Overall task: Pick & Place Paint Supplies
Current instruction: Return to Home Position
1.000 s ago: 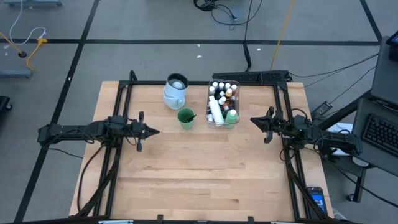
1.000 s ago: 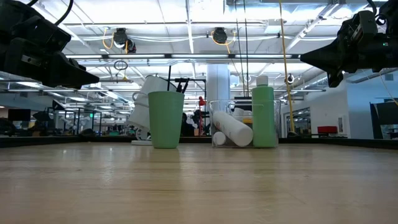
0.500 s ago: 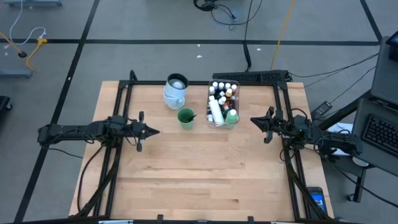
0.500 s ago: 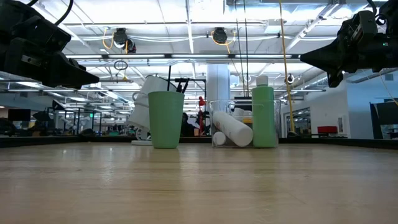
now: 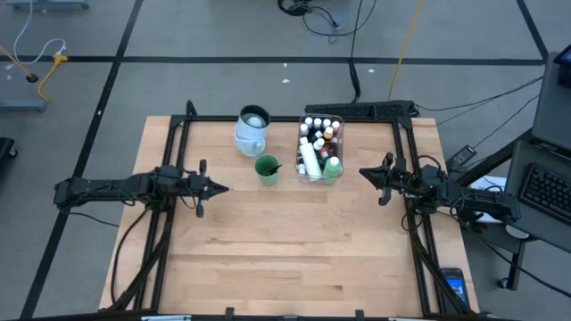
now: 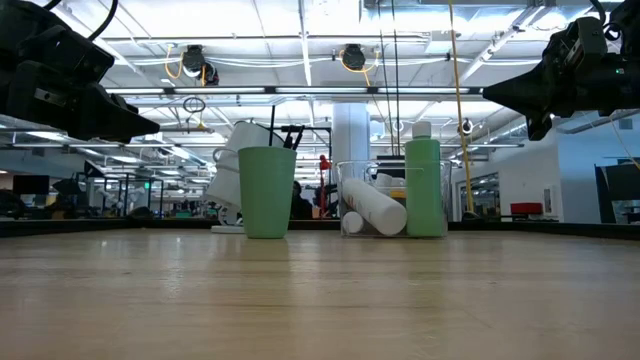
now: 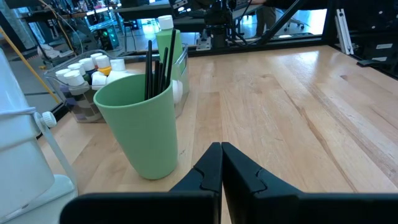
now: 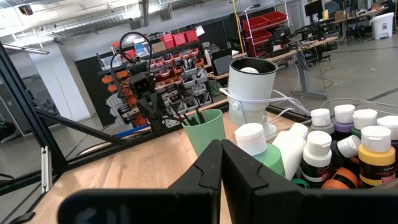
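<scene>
The clear tub [image 5: 320, 148] on the far middle of the table holds several tiny paint bottles [image 8: 348, 146], a lying white bottle [image 6: 374, 206] and an upright green bottle [image 6: 424, 187]. A green cup [image 7: 139, 124] with thin dark brushes [image 7: 159, 65] standing in it rests on its base next to the tub. My left gripper [image 5: 222, 188] hovers shut above the table's left side, pointing toward the cup. My right gripper [image 5: 363, 173] hovers shut at the right side, pointing toward the tub. Neither touches anything.
A pale-blue jug [image 5: 252, 129] stands at the far edge, left of the tub and behind the cup. Bare wooden tabletop [image 5: 285, 241] spreads over the near half. A phone [image 5: 454, 286] lies on the near right corner.
</scene>
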